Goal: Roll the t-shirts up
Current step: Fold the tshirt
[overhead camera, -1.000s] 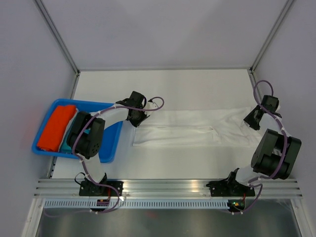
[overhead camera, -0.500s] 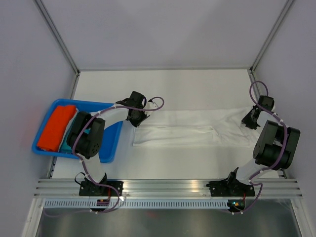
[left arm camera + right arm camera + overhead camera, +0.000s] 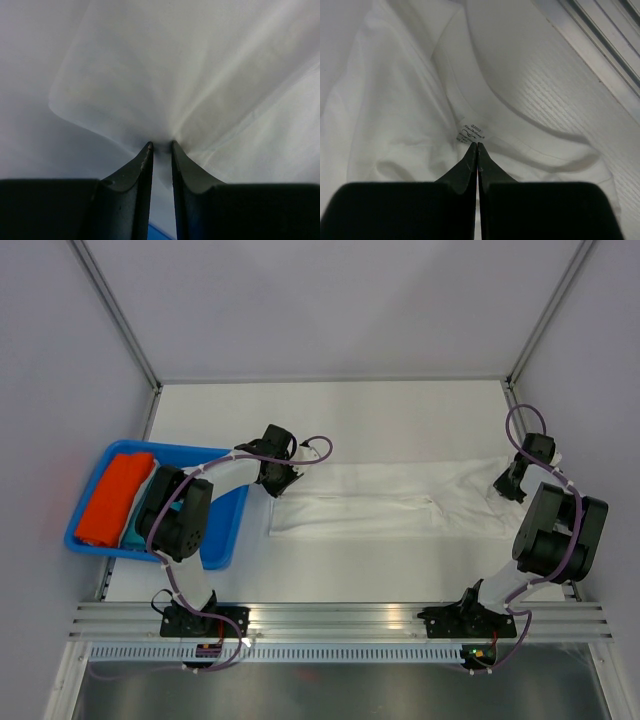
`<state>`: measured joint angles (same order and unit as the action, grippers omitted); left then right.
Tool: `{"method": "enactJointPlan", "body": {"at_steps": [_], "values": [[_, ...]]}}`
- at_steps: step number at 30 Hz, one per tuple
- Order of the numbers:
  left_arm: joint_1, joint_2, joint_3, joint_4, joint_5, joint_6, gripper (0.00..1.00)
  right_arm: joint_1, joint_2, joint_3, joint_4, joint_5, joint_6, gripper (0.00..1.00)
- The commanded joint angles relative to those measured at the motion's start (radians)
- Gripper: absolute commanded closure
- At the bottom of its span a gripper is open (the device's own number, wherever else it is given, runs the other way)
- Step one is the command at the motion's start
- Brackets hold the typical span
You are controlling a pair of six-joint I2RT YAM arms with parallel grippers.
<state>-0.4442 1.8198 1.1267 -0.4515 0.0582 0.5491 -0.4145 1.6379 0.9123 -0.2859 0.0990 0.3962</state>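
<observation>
The white t-shirt (image 3: 390, 502) lies folded into a long strip across the middle of the table. Its print is hidden. My left gripper (image 3: 277, 483) is at the strip's left end. In the left wrist view the left gripper (image 3: 160, 145) is shut on the t-shirt (image 3: 190, 75), with creases fanning out from the tips. My right gripper (image 3: 508, 487) is at the strip's right end. In the right wrist view the right gripper (image 3: 477, 145) is shut, its tips pressed together on the t-shirt (image 3: 395, 115) at the collar, just below the neck label (image 3: 470, 134).
A blue tray (image 3: 225, 540) stands at the left and holds a rolled orange cloth (image 3: 112, 498) and a teal one (image 3: 135, 533) beside it. The metal side rail (image 3: 600, 30) runs close to the right gripper. Grey walls surround the table.
My right gripper has shifted a little down and to the side at the shirt's right end, with the arm turning. The left arm and the shirt's left end have not moved.
</observation>
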Motion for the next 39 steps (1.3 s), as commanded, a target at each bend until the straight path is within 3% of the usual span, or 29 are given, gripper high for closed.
{"method": "enactJointPlan", "body": {"at_steps": [1,5,7,8,11,19,27,31,33,39], "values": [[0.012,0.067,-0.031,-0.049,-0.024,0.015,0.74,0.000,-0.030,0.039,-0.016,0.087,-0.002,1.00],[0.013,0.067,-0.031,-0.049,-0.023,0.014,0.74,0.000,-0.036,0.049,-0.003,0.042,-0.025,0.99],[0.013,0.067,-0.031,-0.049,-0.026,0.015,0.74,0.000,-0.038,0.054,0.013,-0.027,-0.040,0.87],[0.013,0.065,-0.031,-0.049,-0.027,0.015,0.74,0.000,-0.038,0.056,0.031,-0.047,-0.043,0.76],[0.013,0.067,-0.031,-0.049,-0.029,0.014,0.74,0.000,-0.026,0.076,0.053,-0.074,-0.049,0.64],[0.013,0.069,-0.030,-0.049,-0.027,0.015,0.74,0.000,0.051,0.120,0.050,-0.081,-0.049,0.59],[0.013,0.072,-0.024,-0.050,-0.031,0.017,0.74,0.000,0.088,0.103,0.051,-0.096,-0.036,0.61],[0.013,0.076,-0.021,-0.052,-0.034,0.015,0.74,0.000,0.088,0.105,0.042,-0.052,-0.034,0.88],[0.013,0.078,-0.019,-0.053,-0.034,0.015,0.74,0.000,0.083,0.108,0.039,-0.025,-0.034,0.96],[0.013,0.079,-0.018,-0.055,-0.037,0.015,0.74,0.000,0.079,0.155,-0.038,0.070,-0.039,1.00]]}}
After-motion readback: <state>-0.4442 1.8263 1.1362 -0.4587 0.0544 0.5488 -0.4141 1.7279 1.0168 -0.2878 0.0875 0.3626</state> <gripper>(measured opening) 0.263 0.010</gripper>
